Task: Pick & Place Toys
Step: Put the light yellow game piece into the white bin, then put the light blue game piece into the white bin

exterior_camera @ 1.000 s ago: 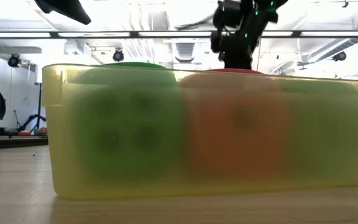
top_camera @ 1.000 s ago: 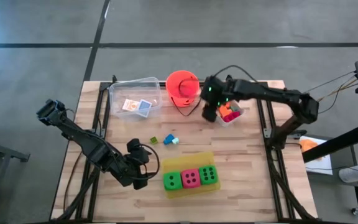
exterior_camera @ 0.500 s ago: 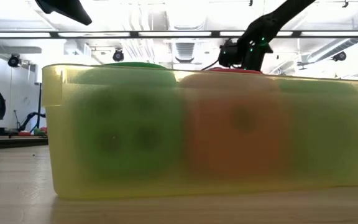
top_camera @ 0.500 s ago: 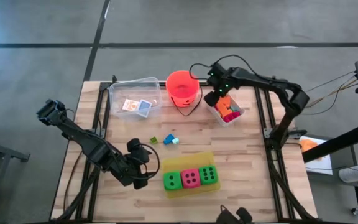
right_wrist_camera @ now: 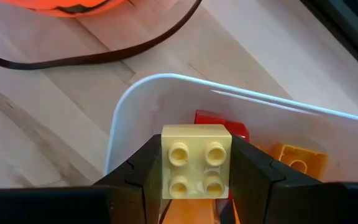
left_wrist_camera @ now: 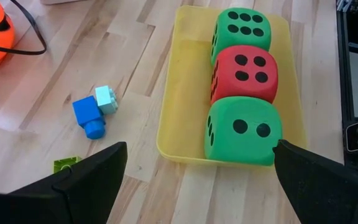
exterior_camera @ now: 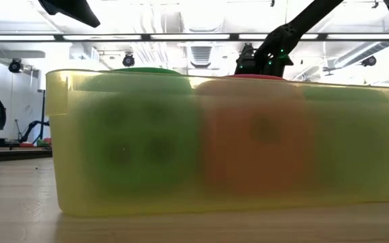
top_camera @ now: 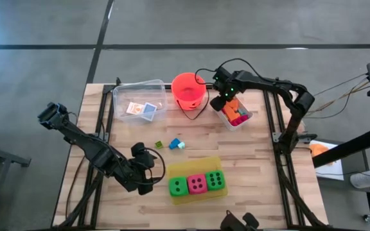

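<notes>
Foam is what the three dice (top_camera: 198,183) look like: two green, one pink, packed in a row in the yellow tray (top_camera: 195,196) at about six o'clock on the table (top_camera: 255,167). I judge them light and squashy, best taken across two flat faces. The left gripper (top_camera: 148,174) waits at nine o'clock of the tray, fingers spread wide with nothing between them.

The bricks look like hard plastic, stiff, light and rather slick. A white tub (top_camera: 234,114) of them sits at one o'clock, just beside the orange bucket (top_camera: 189,90). The right gripper (right_wrist_camera: 196,163), above the tub, is clenched on a pale yellow brick (right_wrist_camera: 196,160), pinching its two smooth side walls, studs up. That seems a sound hold.

Three more small pieces (top_camera: 171,144) lie loose near the table's middle.
</notes>
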